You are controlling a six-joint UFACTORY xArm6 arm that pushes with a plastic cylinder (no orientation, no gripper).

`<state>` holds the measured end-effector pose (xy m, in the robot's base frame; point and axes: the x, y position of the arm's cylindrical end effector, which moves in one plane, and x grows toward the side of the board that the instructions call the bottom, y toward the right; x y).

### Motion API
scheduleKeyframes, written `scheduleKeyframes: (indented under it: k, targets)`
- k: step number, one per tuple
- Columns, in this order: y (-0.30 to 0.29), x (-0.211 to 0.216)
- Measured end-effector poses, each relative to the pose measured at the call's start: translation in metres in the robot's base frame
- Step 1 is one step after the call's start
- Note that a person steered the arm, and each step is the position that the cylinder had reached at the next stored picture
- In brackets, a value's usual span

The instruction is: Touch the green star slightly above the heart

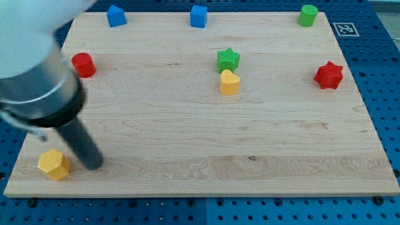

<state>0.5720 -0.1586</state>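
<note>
A green star (228,59) sits on the wooden board a little right of its middle, near the view's top. A yellow heart (229,82) lies just below it, touching or nearly touching. My tip (93,164) is at the view's lower left, far left of and below both blocks. It rests just right of a yellow hexagonal block (54,164). The arm's wide dark body hides part of the board's left edge above the tip.
A red cylinder (83,65) lies at the left edge. A blue block (115,15), a blue cube (199,16) and a green cylinder (307,15) line the top edge. A red star (329,75) sits at the right. The board (187,137) lies on a blue pegboard.
</note>
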Motion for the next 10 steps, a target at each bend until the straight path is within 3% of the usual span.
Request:
scheduleKeyframes:
  k: [1,2,5,7,8,9,10]
  targets:
    - [0.048,-0.052]
    - [0.05,-0.088]
    - [0.045,-0.101]
    - [0.047,-0.212]
    - [0.103,-0.269]
    - [0.178,-0.28]
    - [0.189,-0.273]
